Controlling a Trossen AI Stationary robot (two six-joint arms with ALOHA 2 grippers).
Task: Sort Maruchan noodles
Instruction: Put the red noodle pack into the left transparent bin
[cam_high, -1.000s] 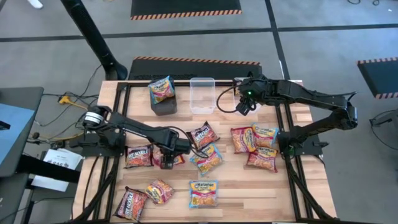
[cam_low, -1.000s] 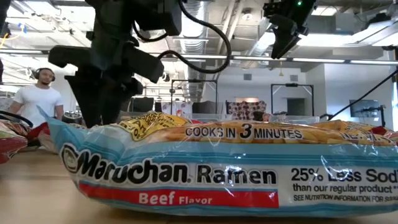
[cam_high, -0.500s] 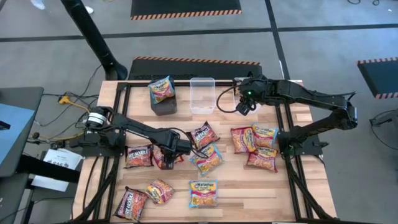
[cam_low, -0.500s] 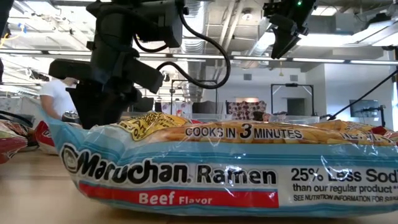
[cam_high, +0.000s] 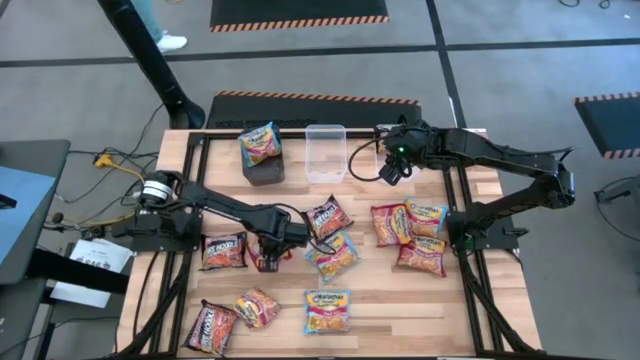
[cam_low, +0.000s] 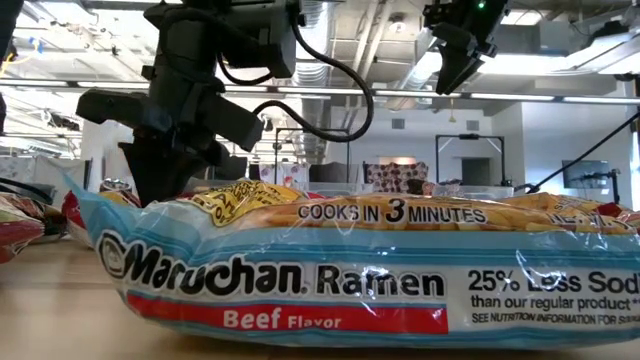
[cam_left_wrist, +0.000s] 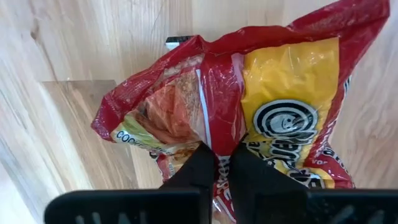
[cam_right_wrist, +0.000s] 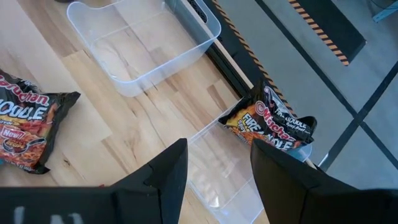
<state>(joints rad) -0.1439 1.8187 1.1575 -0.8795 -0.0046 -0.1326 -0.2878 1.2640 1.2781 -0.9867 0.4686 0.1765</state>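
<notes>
Several Maruchan noodles packets lie flat on the wooden table (cam_high: 380, 290). My left gripper (cam_high: 268, 250) points down at the table's left middle, shut on a red and orange packet (cam_left_wrist: 249, 99) that lies on the wood. My right gripper (cam_high: 392, 170) hangs open above the far right of the table, beside a clear bin (cam_high: 326, 152), holding nothing. A light blue packet (cam_low: 350, 270) fills the front of the low view. A black and red packet (cam_right_wrist: 273, 124) lies in a second clear bin (cam_right_wrist: 224, 180). My left gripper pinches a raised fold of wrapper (cam_left_wrist: 219, 140) near the middle of the red and orange packet between its two fingers (cam_left_wrist: 199, 171). The fingers come from above, pointing down. The packet rests on the table, its wrapper puckered at the fingers.
A black bin (cam_high: 262, 168) at the far left carries one packet (cam_high: 260, 143) on top. Black and red packets (cam_high: 222, 250) (cam_high: 326, 215) lie close to my left gripper. More packets lie at the right (cam_high: 410, 238) and near the front edge (cam_high: 326, 310).
My left gripper has shut on the red and orange packet, staying over the same spot. A person behind the table has walked out of the low view.
</notes>
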